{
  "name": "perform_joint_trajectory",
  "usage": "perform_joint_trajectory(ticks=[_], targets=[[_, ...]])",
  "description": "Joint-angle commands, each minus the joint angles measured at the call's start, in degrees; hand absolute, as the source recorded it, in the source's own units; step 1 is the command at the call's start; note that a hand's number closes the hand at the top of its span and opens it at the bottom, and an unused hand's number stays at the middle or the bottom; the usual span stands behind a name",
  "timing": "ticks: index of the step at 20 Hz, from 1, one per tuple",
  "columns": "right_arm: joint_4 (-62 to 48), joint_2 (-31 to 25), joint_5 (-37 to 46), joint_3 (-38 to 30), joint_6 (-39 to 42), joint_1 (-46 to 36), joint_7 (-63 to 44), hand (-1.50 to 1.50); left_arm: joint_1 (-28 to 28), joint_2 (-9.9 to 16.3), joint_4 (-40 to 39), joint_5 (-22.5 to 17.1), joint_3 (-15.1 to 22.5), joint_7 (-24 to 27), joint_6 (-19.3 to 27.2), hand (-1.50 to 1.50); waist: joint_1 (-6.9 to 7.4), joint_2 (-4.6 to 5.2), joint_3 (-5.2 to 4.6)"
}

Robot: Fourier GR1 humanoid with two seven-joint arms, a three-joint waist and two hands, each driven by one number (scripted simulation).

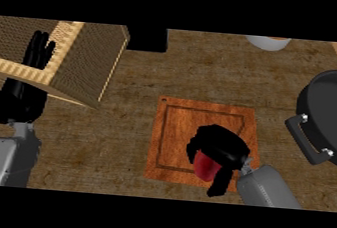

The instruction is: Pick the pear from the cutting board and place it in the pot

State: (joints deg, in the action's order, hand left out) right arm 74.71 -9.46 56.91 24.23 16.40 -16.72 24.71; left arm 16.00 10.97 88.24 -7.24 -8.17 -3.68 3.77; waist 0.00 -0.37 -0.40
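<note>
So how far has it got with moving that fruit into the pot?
Done: the right robot hand has curled round the red pear. In hand: the pear sits over the cutting board, not carried off yet. Left: move it right to the black pot and let go. The left robot hand rests open at the left edge.

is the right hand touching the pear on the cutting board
Touching. In the head view the right hand curls round the red pear over the cutting board, fingers wrapping and partly hiding it.
</note>
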Motion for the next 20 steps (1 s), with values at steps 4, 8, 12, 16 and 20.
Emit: perform_joint_trajectory(ticks=[4,8,12,16,20], targets=[[3.1,1.1,2.1,-1.0,-1.9,2.6,1.6,1.50,-0.2,-1.2,0.8,1.8,1.2,-0.3,1.1,0.00,-0.02,0.33,0.41],[6.3,1.5,6.6,-0.9,-7.9,4.5,-2.6,1.50,0.5,-1.8,0.9,2.0,1.4,-0.1,1.8,0.00,-0.15,0.28,0.41],[-0.4,9.2,8.5,-13.6,-8.0,-6.1,-25.6,1.50,-0.6,-1.7,0.3,1.9,1.9,1.1,0.6,0.00,1.15,0.66,0.31],[-3.6,9.4,11.6,-21.8,-13.0,-11.1,-42.1,1.50,0.7,-1.7,0.3,1.1,1.8,0.9,0.0,0.00,2.36,1.52,0.18],[-4.9,9.4,15.6,-26.1,-18.9,-20.9,-58.2,1.50,1.6,-2.0,-0.2,1.9,3.3,1.0,-0.4,0.00,3.95,1.42,0.23]])
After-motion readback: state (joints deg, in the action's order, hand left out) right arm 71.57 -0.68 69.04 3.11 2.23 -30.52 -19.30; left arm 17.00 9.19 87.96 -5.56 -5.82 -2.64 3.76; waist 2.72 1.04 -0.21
